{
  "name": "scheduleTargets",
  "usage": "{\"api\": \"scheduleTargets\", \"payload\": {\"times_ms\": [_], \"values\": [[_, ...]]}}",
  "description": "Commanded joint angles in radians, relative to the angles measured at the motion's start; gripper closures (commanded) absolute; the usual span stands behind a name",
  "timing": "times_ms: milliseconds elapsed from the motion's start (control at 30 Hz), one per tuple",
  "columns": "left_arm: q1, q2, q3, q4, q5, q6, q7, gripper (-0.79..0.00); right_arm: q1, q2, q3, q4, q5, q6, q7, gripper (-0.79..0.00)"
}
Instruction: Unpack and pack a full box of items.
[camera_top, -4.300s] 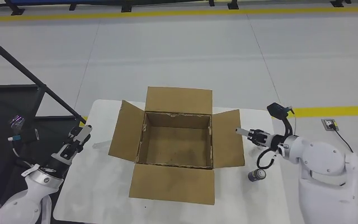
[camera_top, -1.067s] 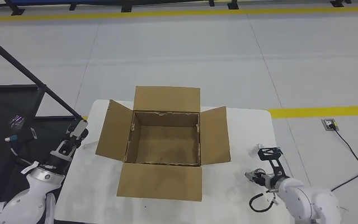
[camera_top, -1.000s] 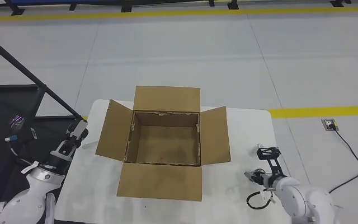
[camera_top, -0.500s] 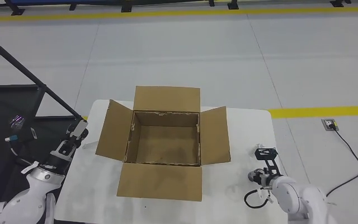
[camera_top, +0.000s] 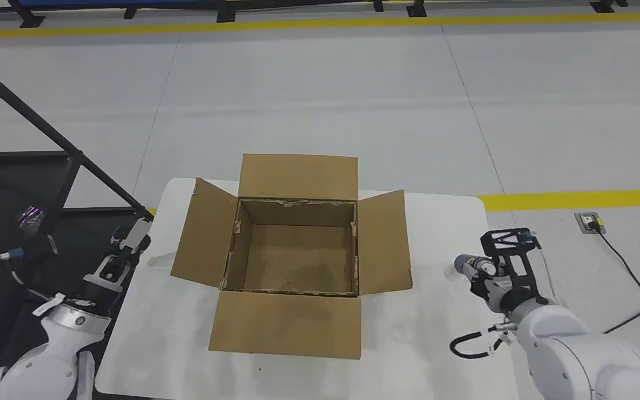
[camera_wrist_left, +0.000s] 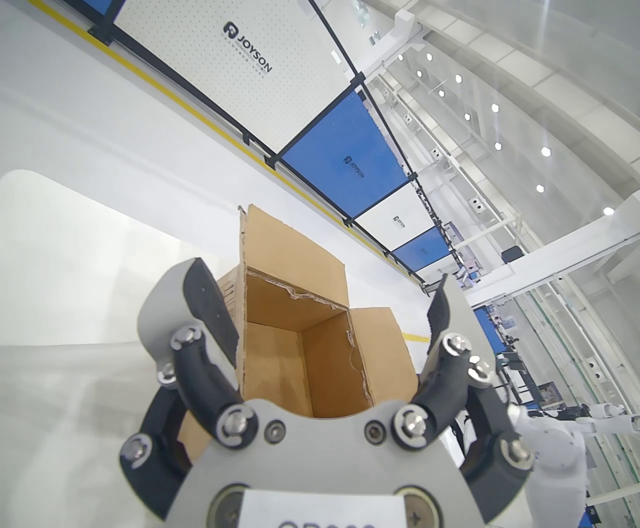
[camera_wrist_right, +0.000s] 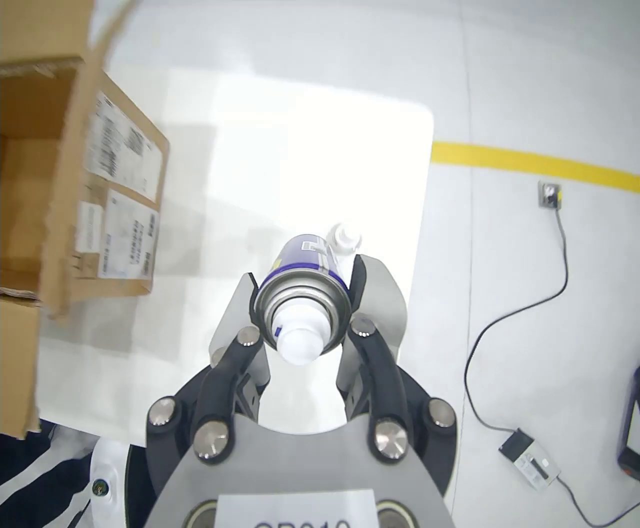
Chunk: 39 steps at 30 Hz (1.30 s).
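The right claw (camera_wrist_right: 304, 280) (camera_top: 480, 268) is clamped on a purple-labelled spray can (camera_wrist_right: 311, 257), held end-on between its fingers over the white table (camera_top: 440, 220). Well off to its side stands the cardboard box (camera_top: 285, 325) (camera_wrist_right: 55, 165), flaps folded out. Beyond the box, the left claw (camera_wrist_left: 320, 295) (camera_top: 130, 243) holds nothing, jaws spread wide, pointing at the box.
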Motion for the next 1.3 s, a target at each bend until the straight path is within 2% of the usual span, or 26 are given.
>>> {"api": "scheduleTargets", "payload": {"times_ms": [0,167,333,500,667,900,1100,1267], "values": [[0.017,0.002,-0.012,-0.001,0.008,-0.004,-0.001,-0.785,0.063,-0.001,-0.030,-0.038,-0.007,0.000,0.015,0.000],[0.068,0.004,-0.045,-0.004,0.015,-0.004,0.026,-0.785,0.263,-0.011,-0.218,-0.014,-0.063,-0.002,0.071,0.000],[0.126,0.003,-0.079,-0.016,-0.022,-0.003,0.055,-0.785,0.513,-0.050,-0.492,0.177,-0.062,0.041,0.097,0.000],[0.158,0.003,-0.097,-0.030,-0.038,-0.008,0.065,-0.785,0.748,-0.125,-0.758,0.454,0.003,0.106,0.081,0.000],[0.158,0.003,-0.097,-0.030,-0.038,-0.008,0.065,-0.785,0.907,-0.224,-0.978,0.726,0.086,0.166,0.025,0.000],[0.158,0.003,-0.097,-0.030,-0.038,-0.008,0.065,-0.785,1.026,-0.384,-1.169,1.091,0.191,0.209,-0.082,0.000],[0.158,0.003,-0.097,-0.030,-0.038,-0.008,0.065,-0.785,1.057,-0.504,-1.228,1.353,0.287,0.200,-0.171,0.000],[0.158,0.003,-0.097,-0.030,-0.038,-0.008,0.065,-0.785,1.065,-0.584,-1.254,1.513,0.329,0.175,-0.216,0.000]]}}
